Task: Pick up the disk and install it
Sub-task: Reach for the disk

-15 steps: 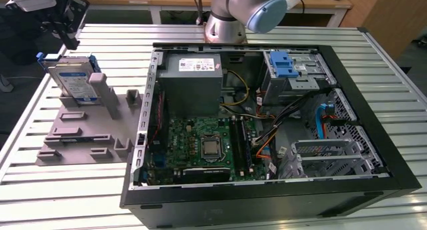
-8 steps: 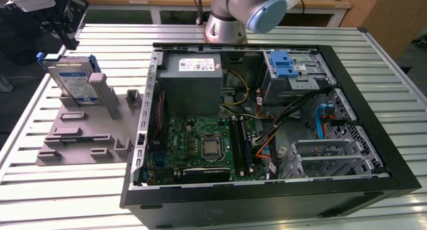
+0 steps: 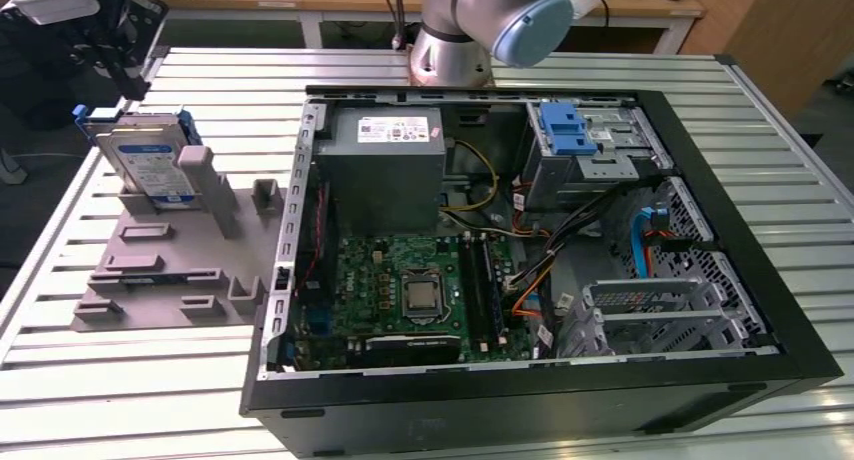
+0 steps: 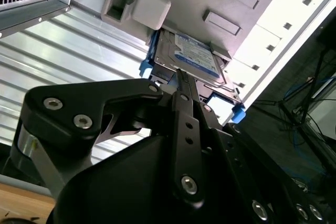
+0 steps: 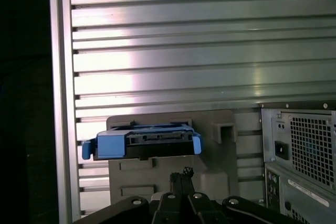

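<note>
Pincer: fingers drawn together, tips meeting, nothing btwn them, so it holds nothing. In the first wrist view it hangs just short of the disk, which is seen edge-on w/ its blue carrier frame; a gap shows btwn tips & disk. In the second wrist view the black finger linkage points at the near edge of the disk, white-&-blue label showing; can't tell contact from there.

Disk stands on edge in a grey holder, propped against one of its upright posts, label facing out in the exterior view. Holder lies flat on the slatted metal desk, at the exterior view's left of an open PC case, near but apart.

Inside the case: grey PSU box w/ white sticker, green mobo next to it, blue ribbed latch on the drive cage in a far corner. Arm base stands behind the case.
</note>
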Controlling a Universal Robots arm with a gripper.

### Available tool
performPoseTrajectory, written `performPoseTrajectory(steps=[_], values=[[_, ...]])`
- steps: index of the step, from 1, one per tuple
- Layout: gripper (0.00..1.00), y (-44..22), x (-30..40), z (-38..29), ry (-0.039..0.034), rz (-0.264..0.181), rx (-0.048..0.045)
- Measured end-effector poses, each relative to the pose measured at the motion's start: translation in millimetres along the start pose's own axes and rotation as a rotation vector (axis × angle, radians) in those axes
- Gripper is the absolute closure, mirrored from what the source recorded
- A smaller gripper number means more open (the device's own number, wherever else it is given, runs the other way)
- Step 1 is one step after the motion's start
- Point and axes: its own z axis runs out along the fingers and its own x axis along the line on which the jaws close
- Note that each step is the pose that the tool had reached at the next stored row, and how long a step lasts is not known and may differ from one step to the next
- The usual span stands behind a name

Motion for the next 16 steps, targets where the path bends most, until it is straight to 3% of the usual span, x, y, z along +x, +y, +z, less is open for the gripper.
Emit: performPoseTrajectory(steps=[16], values=[[0.89,9.4,37.0,6.0,0.0042,0.000,0.0046]])
